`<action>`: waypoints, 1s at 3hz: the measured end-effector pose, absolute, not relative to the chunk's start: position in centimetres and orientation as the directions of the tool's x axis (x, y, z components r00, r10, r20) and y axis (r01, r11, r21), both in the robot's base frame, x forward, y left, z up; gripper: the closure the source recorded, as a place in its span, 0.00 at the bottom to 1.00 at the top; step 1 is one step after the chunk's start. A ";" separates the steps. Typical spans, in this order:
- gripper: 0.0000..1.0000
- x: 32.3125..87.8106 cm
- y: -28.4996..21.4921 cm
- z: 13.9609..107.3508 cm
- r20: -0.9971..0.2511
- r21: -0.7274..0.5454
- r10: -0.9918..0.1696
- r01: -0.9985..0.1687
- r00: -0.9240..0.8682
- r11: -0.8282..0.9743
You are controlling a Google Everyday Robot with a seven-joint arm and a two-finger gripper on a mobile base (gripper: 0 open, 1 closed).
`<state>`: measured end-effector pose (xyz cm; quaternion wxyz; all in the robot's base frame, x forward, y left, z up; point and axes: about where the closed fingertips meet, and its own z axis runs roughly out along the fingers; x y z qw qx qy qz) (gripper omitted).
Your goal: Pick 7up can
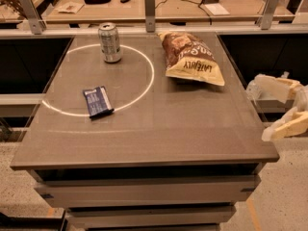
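Camera view: jaws right of bag (pixel 190 57)

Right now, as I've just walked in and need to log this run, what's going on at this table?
Nothing is being handled yet. The robot's pincer hangs beyond the right edge of the table, open and empty. The 7up can stands upright at the far left, just inside the far side of the white ring, with nothing touching it. A dark blue packet lies flat on the ring's near arc. A brown-and-yellow chip bag lies at the far right.
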<state>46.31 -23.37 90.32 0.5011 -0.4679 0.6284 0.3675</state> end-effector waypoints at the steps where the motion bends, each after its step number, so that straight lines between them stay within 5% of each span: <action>1: 0.00 46.8 -23.6 94.9 -0.987 0.062 0.162 -0.951 -0.012 0.304; 2: 0.00 46.9 -24.6 97.4 -0.956 0.065 0.292 -0.948 0.030 0.311; 3: 0.00 47.5 -24.2 98.0 -0.979 0.074 0.206 -0.918 0.008 0.389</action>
